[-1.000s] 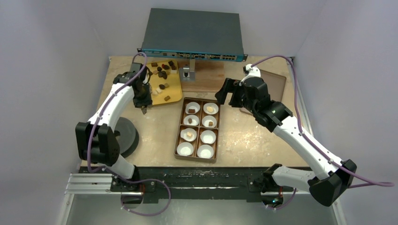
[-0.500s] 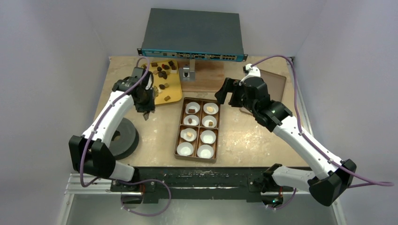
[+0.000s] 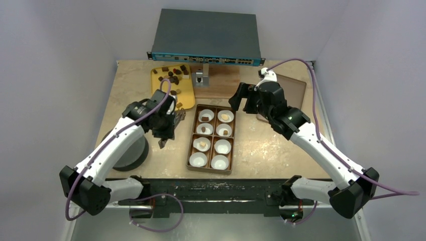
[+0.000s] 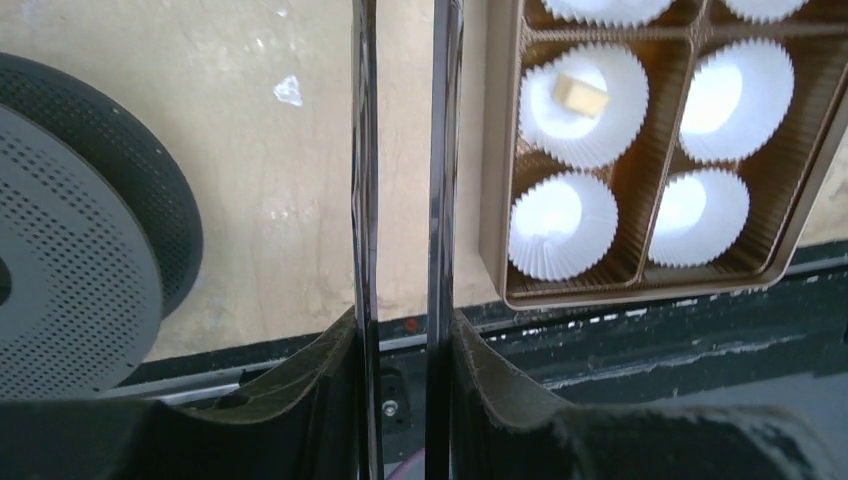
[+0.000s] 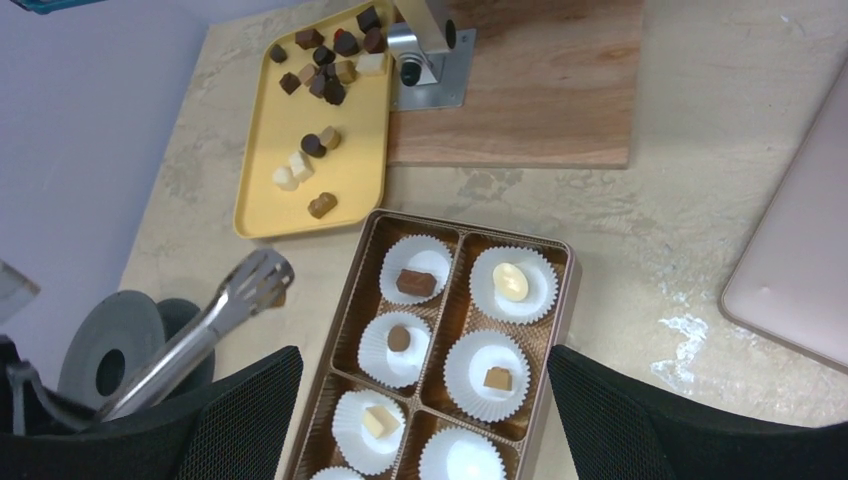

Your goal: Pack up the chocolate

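Five cups filled: you have chocolate [image 5: 413,281] in five of the eight white paper cups [image 4: 563,212] of the box [image 5: 566,300]. The three cups nearest the arms are bare.
Loose stock: the rest of the chocolate lies on the yellow tray [image 5: 355,175], bunched at its far end with a few pieces lower down, its near right corner almost touching the box.
Left end effector [image 4: 402,320]: it is closed narrow on a pair of metal tongs [image 5: 215,320], which reach out over the counter [image 3: 261,145] just beside the box's left wall.
Right end effector [image 5: 422,360]: its jaws stand wide with nothing between them, and it hangs above the far end of the box.
Handling: treat each piece as light, small and rigid, probably brittle at the corners and smooth enough to slip. A hard squeeze would likely mark it.
Where to grip: pinch across two flat opposite sides with the tong tips, low on the piece and with gentle pressure.
Hidden: the left wrist view cuts the tong tips off at its top edge.
Unclear: the right wrist view shows a small brownish speck at the tips. You cannot tell whether it is a held piece.
Cut off: the right wrist view loses the nearest cups below its frame.
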Robot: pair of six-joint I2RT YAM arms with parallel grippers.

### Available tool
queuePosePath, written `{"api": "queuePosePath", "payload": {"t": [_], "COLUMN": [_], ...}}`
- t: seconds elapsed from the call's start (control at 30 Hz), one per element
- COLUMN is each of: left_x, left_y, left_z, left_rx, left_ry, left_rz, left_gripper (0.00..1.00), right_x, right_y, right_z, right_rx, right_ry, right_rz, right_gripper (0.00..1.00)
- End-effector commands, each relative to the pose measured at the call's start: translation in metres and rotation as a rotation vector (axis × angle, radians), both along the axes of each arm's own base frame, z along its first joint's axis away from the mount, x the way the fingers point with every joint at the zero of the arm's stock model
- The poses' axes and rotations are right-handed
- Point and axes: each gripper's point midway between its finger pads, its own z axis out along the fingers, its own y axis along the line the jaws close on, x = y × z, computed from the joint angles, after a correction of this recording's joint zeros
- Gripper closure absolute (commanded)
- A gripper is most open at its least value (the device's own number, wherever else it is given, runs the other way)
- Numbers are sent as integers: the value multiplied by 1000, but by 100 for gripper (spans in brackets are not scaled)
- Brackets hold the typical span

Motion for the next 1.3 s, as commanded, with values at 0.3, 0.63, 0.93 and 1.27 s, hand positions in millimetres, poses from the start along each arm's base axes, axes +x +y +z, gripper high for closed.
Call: {"api": "queuePosePath", "payload": {"t": [0.3, 0.63, 0.93, 1.27], "left_x": [-90, -132, -152, -151], "left_y": [-33, -43, -47, -47], "left_z": [-4, -15, -28, -27], "left_rx": [-36, -11, 2, 4], "left_ry": [113, 202, 256, 247], "left_rz": [-164, -271, -328, -334], "left_gripper": [73, 73, 72, 67], "right_x": [7, 6, 6, 6], "right_y": [8, 8, 6, 5], "right_z": [15, 13, 12, 14], "right_rx": [41, 43, 41, 40], "right_ry": [-44, -40, -37, -39], "right_rz": [12, 9, 4, -1], "right_gripper": [11, 11, 11, 11]}}
